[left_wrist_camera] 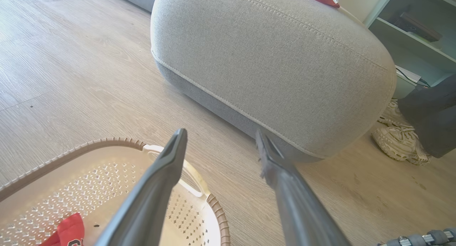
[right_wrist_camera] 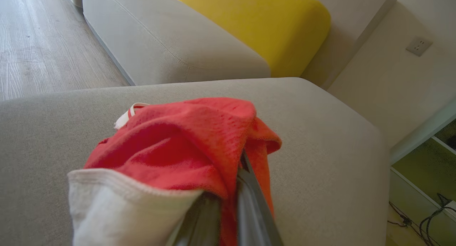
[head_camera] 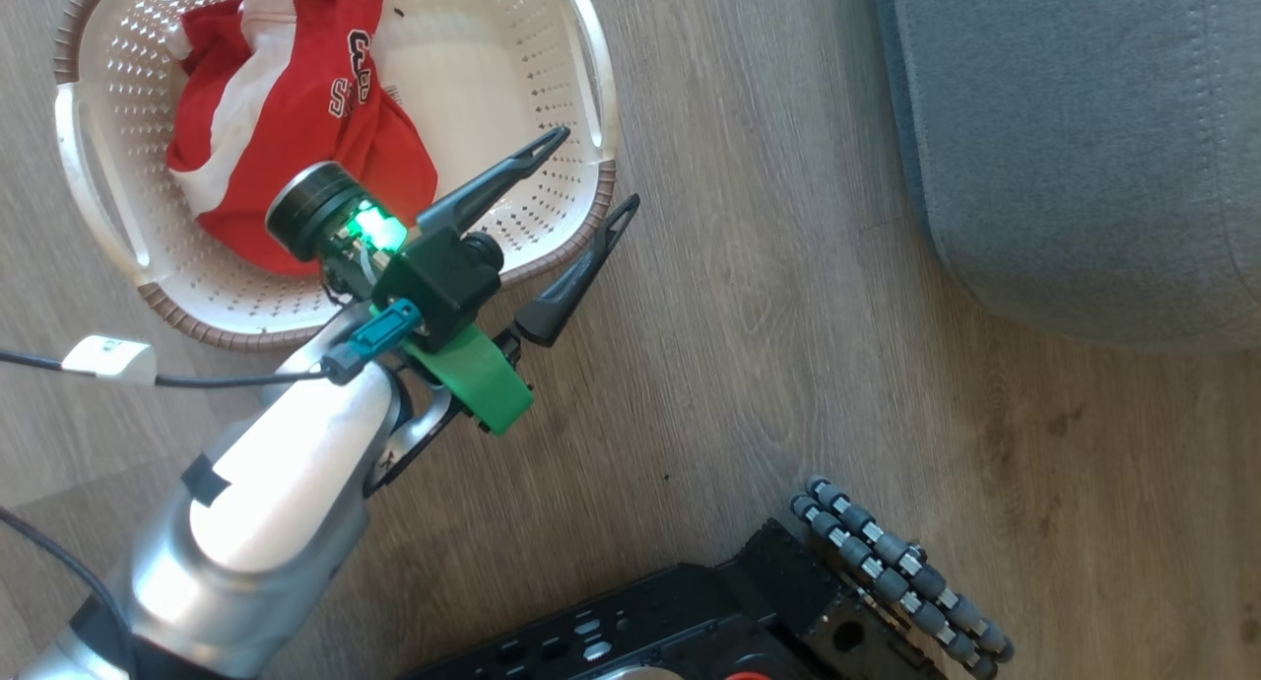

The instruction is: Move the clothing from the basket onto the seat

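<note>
A: How is the left claw (head_camera: 596, 168) standing?

B: It is hanging wide open and holding nothing, at the centre of the head view. Its fingers are spreading across the lower right rim of the basket (head_camera: 591, 237), one tip over the basket and the other over the floor.

A: And the right claw (right_wrist_camera: 235, 199)?

B: It is pinching shut on a red garment (right_wrist_camera: 185, 139) with white trim, at the bottom centre of the right wrist view. The seat (right_wrist_camera: 320, 149) is spreading out behind it, though I cannot tell whether the cloth is touching the cushion.

A: Where is the other clothing lying?

B: A lettered red shirt (head_camera: 286, 118) is lying crumpled inside the basket, at the upper left of the head view. The seat is showing at the upper right there, well apart from the basket
</note>
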